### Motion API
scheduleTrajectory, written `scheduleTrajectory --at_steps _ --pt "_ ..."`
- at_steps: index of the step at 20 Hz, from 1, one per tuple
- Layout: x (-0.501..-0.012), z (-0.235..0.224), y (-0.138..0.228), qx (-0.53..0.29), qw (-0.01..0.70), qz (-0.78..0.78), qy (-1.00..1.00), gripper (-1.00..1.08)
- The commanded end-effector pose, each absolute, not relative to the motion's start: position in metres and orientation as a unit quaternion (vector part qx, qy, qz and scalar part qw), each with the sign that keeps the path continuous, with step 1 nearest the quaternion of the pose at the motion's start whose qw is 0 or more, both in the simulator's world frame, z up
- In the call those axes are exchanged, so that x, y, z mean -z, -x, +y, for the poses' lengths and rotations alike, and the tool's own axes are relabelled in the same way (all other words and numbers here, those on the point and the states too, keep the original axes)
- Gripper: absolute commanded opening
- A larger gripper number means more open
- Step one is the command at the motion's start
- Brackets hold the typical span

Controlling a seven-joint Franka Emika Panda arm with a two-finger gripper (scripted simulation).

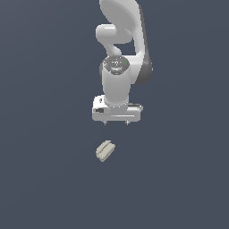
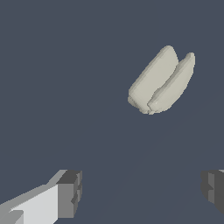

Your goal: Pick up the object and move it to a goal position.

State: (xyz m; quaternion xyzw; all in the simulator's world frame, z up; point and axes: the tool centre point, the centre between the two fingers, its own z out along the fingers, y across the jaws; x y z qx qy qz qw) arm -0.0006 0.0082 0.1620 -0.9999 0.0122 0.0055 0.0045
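The object point(image 1: 105, 150) is a small pale beige oblong block with a lengthwise groove and rounded ends, lying on the dark grey floor. In the wrist view the object point(image 2: 162, 81) lies tilted, well clear of both fingers. My gripper point(image 1: 116, 122) hangs from the white arm, above and slightly to the exterior view's right of the block, not touching it. In the wrist view the gripper point(image 2: 142, 192) is open, its two grey fingertips point(image 2: 72, 192) spread wide with nothing between them.
The white arm point(image 1: 120, 53) rises behind the gripper toward the top of the exterior view. Plain dark grey floor point(image 1: 44, 179) surrounds the block on all sides.
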Motion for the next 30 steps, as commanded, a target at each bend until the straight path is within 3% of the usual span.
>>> scheduleTrajectory --at_steps 1,12,30 --pt "-0.162 0.008 0.001 -0.005 0.005 0.012 1.0 1.0" --pt "-0.176 0.037 -0.002 0.004 -0.002 -0.025 1.0 1.0" --pt "-0.157 0.007 -0.034 0.001 0.003 0.113 0.994 1.0"
